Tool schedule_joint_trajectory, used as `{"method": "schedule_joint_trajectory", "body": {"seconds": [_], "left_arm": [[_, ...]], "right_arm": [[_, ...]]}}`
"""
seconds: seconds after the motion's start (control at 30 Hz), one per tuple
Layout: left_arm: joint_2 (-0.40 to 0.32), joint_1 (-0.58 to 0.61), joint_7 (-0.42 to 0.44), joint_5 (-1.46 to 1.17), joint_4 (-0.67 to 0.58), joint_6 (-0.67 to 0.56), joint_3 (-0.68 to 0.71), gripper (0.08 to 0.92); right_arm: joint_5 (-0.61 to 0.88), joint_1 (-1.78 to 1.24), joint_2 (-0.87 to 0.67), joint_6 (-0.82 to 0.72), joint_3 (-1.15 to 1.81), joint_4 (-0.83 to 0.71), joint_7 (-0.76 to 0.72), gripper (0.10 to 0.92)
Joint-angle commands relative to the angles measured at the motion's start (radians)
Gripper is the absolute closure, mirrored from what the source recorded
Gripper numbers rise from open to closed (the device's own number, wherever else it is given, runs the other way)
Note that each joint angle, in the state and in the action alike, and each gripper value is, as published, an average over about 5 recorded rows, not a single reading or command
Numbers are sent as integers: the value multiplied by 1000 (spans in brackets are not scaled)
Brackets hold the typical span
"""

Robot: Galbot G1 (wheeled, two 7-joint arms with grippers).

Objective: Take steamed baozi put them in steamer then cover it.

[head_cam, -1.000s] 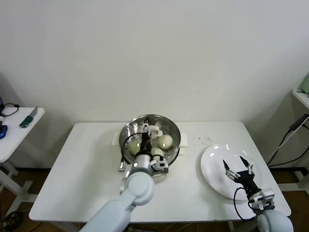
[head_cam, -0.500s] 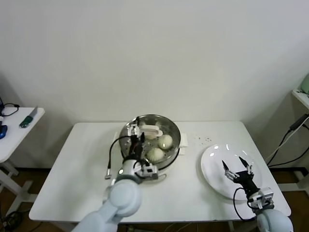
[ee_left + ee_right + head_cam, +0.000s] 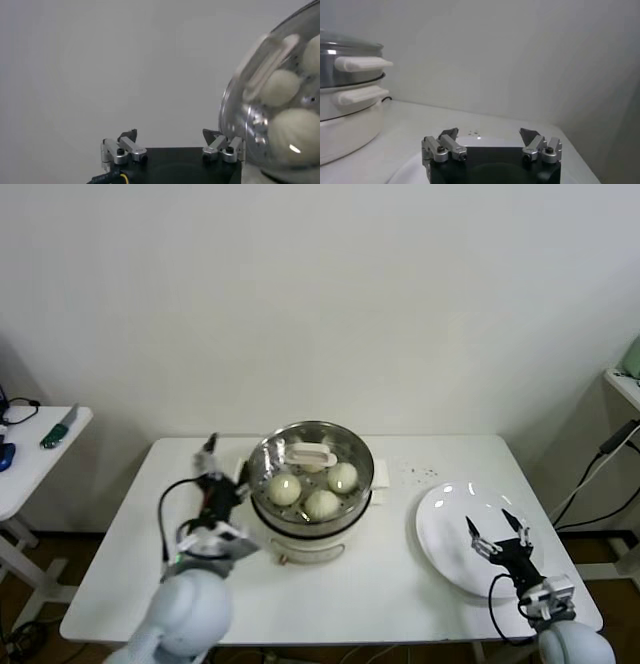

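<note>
White plate (image 3: 450, 529) at the lower right of the head view sits bare under the right gripper (image 3: 497, 532), which hovers over it with jaws spread wide and holding nothing. At lower left, the left gripper (image 3: 212, 467) has pulled off the steamer (image 3: 310, 509) since a second ago, when it reached in over the pot; it now stands just beside the pot's left wall, jaws wide and empty. In the centre of the frame the cover (image 3: 311, 455) rests on the steamer, and three steamed baozi (image 3: 322, 504) show through the glass; a fourth may hide under the cream handle, I cannot tell. I judge the task as good as done: buns in, lid on, both arms clear.

The left wrist view gives what the head view lacks: the domed glass (image 3: 272, 95) close up along the right edge, buns pale behind it. The right wrist view shows the pot side-on at upper left, the lid's rim seated level on the steel basket (image 3: 345, 67) above the white base.
</note>
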Motion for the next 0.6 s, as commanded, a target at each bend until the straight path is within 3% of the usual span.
{"method": "schedule_joint_trajectory", "body": {"seconds": [0.03,0.27,0.6], "left_arm": [[-130,317,-178,-687,2,-598,-423,177],[-229,367,-125,-818,110,-730,-497,177],[-251,383,-93,-869,171,-768,-501,177]], "right_arm": [[6,-25,5,11,16,33,7,203],[16,-50,4,25,15,55,1,203],[27,-56,4,48,11,44,-10,203]]}}
